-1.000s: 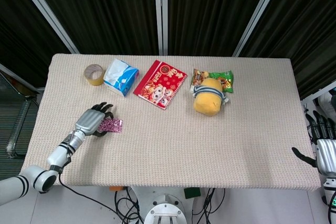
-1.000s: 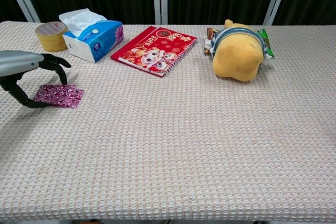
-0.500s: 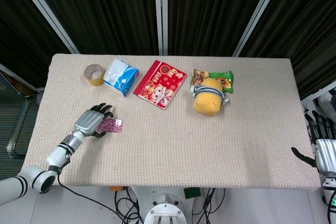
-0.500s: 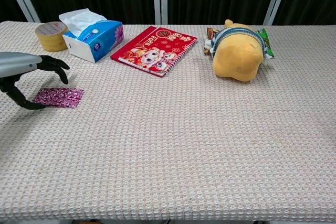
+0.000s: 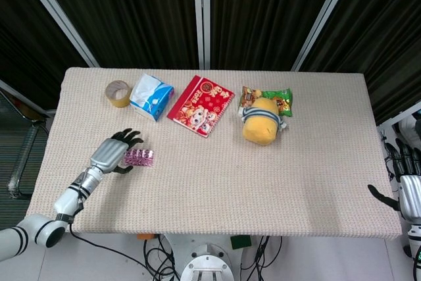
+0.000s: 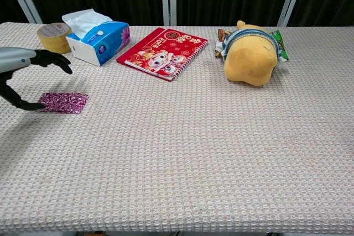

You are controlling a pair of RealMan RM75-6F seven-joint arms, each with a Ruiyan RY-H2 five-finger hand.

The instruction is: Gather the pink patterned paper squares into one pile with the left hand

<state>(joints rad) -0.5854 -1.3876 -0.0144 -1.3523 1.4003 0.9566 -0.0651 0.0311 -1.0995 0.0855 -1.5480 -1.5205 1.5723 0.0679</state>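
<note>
The pink patterned paper squares lie flat in one small pile on the mat at the front left. My left hand hovers just left of the pile with its fingers spread and lifted; the thumb tip sits near the pile's left edge. It holds nothing. My right hand is at the table's right edge with fingers apart, holding nothing; the chest view does not show it.
A tape roll, a blue tissue box, a red notebook, and a yellow plush toy on a green snack bag line the back of the beige woven table mat.
My left hand has barely moved, only opening a little beside the pink pile, which stays flat on the mat. The right hand barely shifted.
</note>
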